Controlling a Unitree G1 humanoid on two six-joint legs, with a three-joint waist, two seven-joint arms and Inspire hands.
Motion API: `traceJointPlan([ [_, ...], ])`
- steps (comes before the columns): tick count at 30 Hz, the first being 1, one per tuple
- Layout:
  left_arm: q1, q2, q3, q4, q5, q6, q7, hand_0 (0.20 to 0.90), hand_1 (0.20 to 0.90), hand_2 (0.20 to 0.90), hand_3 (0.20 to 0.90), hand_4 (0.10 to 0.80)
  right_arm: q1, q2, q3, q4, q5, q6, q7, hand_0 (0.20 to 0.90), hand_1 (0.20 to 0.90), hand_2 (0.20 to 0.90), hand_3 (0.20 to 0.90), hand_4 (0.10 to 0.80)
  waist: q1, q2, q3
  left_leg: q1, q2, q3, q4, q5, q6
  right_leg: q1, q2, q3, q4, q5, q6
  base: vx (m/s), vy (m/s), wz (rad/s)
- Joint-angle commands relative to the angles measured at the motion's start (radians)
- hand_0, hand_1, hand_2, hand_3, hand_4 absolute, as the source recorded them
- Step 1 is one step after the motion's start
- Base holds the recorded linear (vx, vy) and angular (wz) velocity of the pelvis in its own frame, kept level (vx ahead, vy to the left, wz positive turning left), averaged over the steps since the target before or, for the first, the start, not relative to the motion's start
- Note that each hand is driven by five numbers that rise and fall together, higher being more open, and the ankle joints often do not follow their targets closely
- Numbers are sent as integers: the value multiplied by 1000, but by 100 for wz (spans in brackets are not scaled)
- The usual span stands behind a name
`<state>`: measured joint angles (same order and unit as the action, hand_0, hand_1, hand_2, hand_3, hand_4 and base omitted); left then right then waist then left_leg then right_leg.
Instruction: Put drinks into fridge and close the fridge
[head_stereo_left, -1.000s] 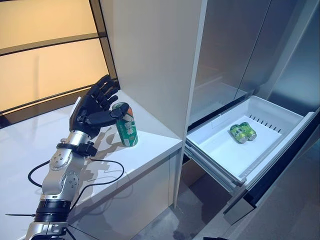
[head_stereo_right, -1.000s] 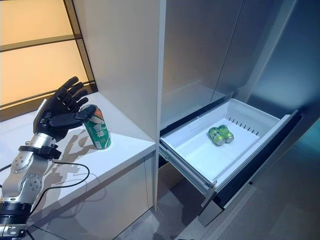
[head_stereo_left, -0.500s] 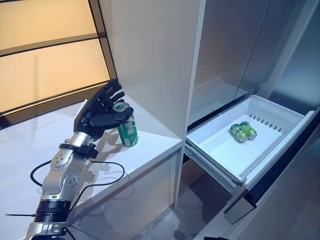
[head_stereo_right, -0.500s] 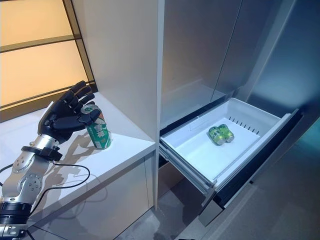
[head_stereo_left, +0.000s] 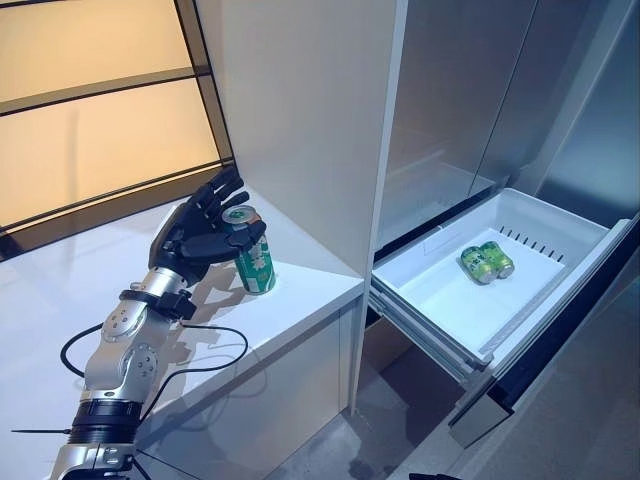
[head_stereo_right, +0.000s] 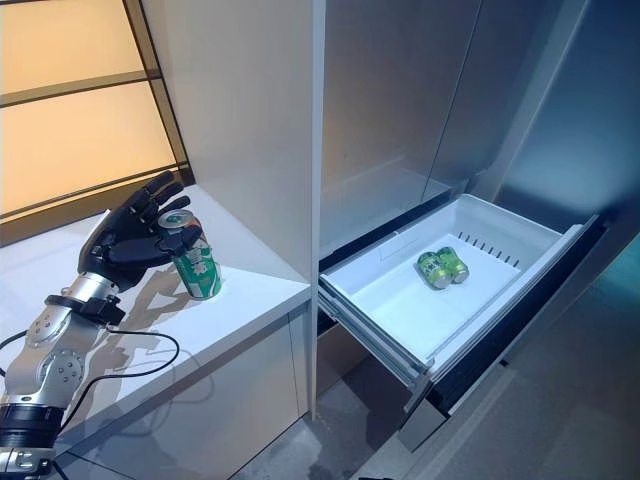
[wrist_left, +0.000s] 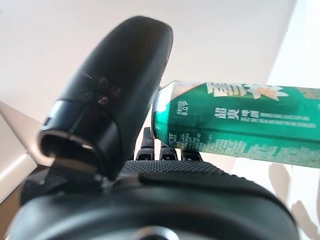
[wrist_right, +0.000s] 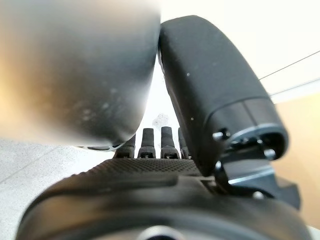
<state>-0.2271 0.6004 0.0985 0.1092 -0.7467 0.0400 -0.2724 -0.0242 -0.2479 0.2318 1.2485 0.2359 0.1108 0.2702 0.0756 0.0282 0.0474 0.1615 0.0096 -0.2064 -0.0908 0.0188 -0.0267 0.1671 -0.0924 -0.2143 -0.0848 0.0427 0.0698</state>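
A green can (head_stereo_left: 255, 264) stands upright on the white counter (head_stereo_left: 60, 290), close to the tall white side panel. My left hand (head_stereo_left: 200, 235) is open around it: the straight fingers reach behind the can and the thumb lies by its top rim. In the left wrist view the can (wrist_left: 235, 125) lies between the thumb (wrist_left: 115, 95) and the fingers. The white fridge drawer (head_stereo_left: 520, 215) is pulled out at the lower right, with green cans (head_stereo_left: 486, 264) lying in it. My right hand (wrist_right: 215, 100) is open, fingers straight, and holds nothing.
The tall white panel (head_stereo_left: 300, 110) stands right of the can, between counter and fridge. Grey fridge doors (head_stereo_left: 470, 90) rise above the drawer. The counter's edge (head_stereo_left: 300, 320) drops to the floor just before the can. A lit window wall (head_stereo_left: 90, 100) runs behind the counter.
My left hand has moved down a little at the can: the fingers still reach behind it and the thumb is still by its top rim. The can still stands upright.
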Motion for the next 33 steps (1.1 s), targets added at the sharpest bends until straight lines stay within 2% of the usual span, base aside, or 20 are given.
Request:
traceJointPlan([
  [1, -97, 72, 60, -1, 24, -68, -7, 900, 900, 900, 900, 800, -11, -12, 20, 45, -9, 6, 22, 900, 900, 900, 900, 800, -5, -5, -34, 8, -36, 173, 4, -30, 30, 30, 16, 84, 10, -30, -13, 0, 0, 0],
  [10, -136, 92, 50, 56, 66, -85, 26, 900, 900, 900, 900, 800, -12, -15, 19, 48, -8, 10, 21, 900, 900, 900, 900, 800, -19, -5, -38, 9, -36, 185, 4, -31, 30, 27, 17, 94, 11, -30, -12, 0, 0, 0],
  [33, -214, 98, 42, 118, 37, -105, 63, 900, 900, 900, 900, 800, -11, -8, 29, 56, -2, 8, 14, 900, 900, 900, 900, 800, -42, -2, -43, 13, -37, 203, 4, -37, 33, 22, 18, 111, 14, -31, -13, 6, 0, -2],
])
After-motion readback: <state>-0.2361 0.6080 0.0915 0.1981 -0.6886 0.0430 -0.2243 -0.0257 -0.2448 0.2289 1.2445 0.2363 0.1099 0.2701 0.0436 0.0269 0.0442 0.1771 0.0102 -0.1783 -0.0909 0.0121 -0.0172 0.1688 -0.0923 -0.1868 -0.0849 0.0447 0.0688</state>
